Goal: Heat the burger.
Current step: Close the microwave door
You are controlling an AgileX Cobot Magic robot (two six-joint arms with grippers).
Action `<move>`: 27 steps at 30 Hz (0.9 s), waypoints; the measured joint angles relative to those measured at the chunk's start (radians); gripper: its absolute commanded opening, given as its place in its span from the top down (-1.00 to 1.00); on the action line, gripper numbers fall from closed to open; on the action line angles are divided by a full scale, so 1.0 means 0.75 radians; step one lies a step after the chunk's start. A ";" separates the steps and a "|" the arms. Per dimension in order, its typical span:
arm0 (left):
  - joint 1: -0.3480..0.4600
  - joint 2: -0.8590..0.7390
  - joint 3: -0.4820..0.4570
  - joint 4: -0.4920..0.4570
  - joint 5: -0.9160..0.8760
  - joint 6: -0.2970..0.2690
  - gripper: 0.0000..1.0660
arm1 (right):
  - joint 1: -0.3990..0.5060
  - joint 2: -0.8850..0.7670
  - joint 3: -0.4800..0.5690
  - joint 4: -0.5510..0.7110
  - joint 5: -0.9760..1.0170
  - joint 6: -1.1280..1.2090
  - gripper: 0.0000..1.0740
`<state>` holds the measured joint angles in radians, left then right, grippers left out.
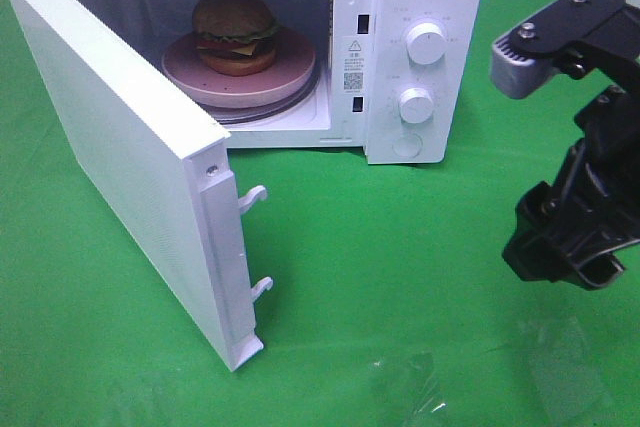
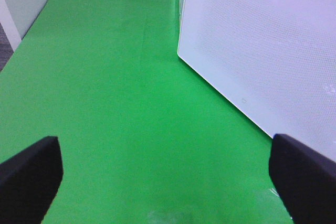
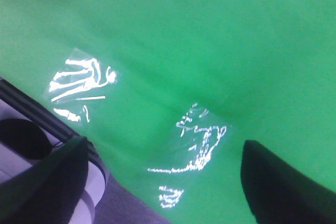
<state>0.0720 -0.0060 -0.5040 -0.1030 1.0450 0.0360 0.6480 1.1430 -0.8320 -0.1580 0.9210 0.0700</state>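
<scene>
The burger [image 1: 235, 32], with a golden-brown bun, sits on a round pink plate [image 1: 290, 72] inside the white microwave [image 1: 425, 7]. The microwave door [image 1: 110, 147] stands swung wide open toward the front left. In the left wrist view my left gripper [image 2: 165, 182] is open and empty above the green cloth, with the door's outer face [image 2: 262, 51] just ahead of it. This gripper does not show in the exterior view. My right gripper [image 1: 590, 272] hangs at the far right, away from the microwave, pointing down; its fingers are open and empty [image 3: 165, 182].
Two white knobs [image 1: 427, 44] [image 1: 416, 105] sit on the microwave's right panel. Door latch hooks [image 1: 255, 194] jut from the door's edge. Shiny clear tape patches [image 3: 199, 145] lie on the green cloth near the front. The table's edge [image 3: 31, 108] runs below the right gripper.
</scene>
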 measured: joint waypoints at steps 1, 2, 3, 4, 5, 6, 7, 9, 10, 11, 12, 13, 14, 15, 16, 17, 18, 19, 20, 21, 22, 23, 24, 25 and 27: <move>0.000 0.000 0.000 0.000 0.000 0.000 -0.90 | 0.000 0.000 0.000 0.000 0.000 0.000 -0.42; 0.000 0.000 0.000 0.000 0.000 0.000 -0.90 | 0.000 -0.032 0.000 0.000 0.056 0.017 -0.42; 0.000 0.000 0.000 0.000 0.000 0.000 -0.90 | 0.000 -0.032 0.000 0.000 0.056 0.017 -0.42; 0.000 0.000 0.000 0.000 0.000 0.000 -0.90 | 0.000 -0.068 0.000 0.000 0.103 0.027 -0.42; 0.000 0.000 0.000 0.000 0.000 0.000 -0.90 | 0.000 -0.068 0.000 0.000 0.103 0.027 -0.42; 0.000 0.000 0.000 0.000 0.000 0.000 -0.90 | 0.000 -0.105 0.000 0.001 0.132 0.039 -0.42; 0.000 0.000 0.000 0.000 0.000 0.000 -0.90 | 0.000 -0.105 0.000 0.001 0.132 0.039 -0.42; 0.000 0.000 0.000 0.000 0.000 0.000 -0.90 | 0.000 -0.148 0.000 0.001 0.156 0.049 -0.42; 0.000 0.000 0.000 0.000 0.000 0.000 -0.90 | 0.000 -0.187 0.000 0.001 0.172 0.057 -0.42; 0.000 0.000 0.000 0.000 0.000 0.000 -0.90 | 0.000 -0.187 0.000 0.001 0.172 0.057 -0.42; 0.000 0.000 0.000 0.000 0.000 0.000 -0.90 | 0.000 -0.227 0.000 0.001 0.195 0.067 -0.42; 0.000 0.000 0.000 0.000 0.000 0.000 -0.90 | 0.000 -0.227 0.000 0.001 0.195 0.067 -0.42; 0.000 0.000 0.000 0.000 0.000 0.000 -0.90 | 0.000 -0.243 0.000 0.001 0.203 0.073 -0.42; 0.000 0.000 0.000 0.000 0.000 0.000 -0.90 | 0.000 -0.280 0.000 0.001 0.217 0.084 -0.42; 0.000 0.000 0.000 0.000 0.000 0.000 -0.90 | 0.000 -0.280 0.000 0.001 0.217 0.084 -0.42; 0.000 0.000 0.000 0.000 0.000 0.000 -0.90 | 0.000 -0.321 0.000 0.001 0.244 0.087 -0.42; 0.000 0.000 0.000 0.000 0.000 0.000 -0.90 | 0.000 -0.321 0.000 0.001 0.244 0.087 -0.42; 0.000 0.000 0.000 0.000 0.000 0.000 -0.90 | 0.000 -0.357 0.000 0.001 0.261 0.093 -0.42; 0.000 0.000 0.000 0.000 0.000 0.000 -0.90 | 0.000 -0.357 0.000 0.001 0.261 0.093 -0.42; 0.000 0.000 0.000 0.000 0.000 0.000 -0.90 | 0.000 -0.393 0.016 0.000 0.267 0.096 -0.42; 0.000 0.000 0.000 0.000 0.000 0.000 -0.90 | 0.000 -0.393 0.016 0.000 0.267 0.096 -0.42; 0.000 0.000 0.000 0.000 0.000 0.000 -0.90 | -0.005 -0.429 0.045 -0.001 0.271 0.096 -0.42; 0.000 0.000 0.000 0.000 0.000 0.000 -0.90 | -0.005 -0.429 0.045 -0.001 0.271 0.096 -0.42; 0.000 0.000 0.000 0.000 0.000 0.000 -0.90 | -0.036 -0.463 0.088 0.000 0.272 0.097 -0.42; 0.000 0.000 0.000 0.000 0.000 0.000 -0.90 | -0.101 -0.493 0.143 0.000 0.272 0.097 -0.42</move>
<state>0.0720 -0.0060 -0.5040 -0.1030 1.0450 0.0360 0.5720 0.7730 -0.7250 -0.1580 1.1250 0.1430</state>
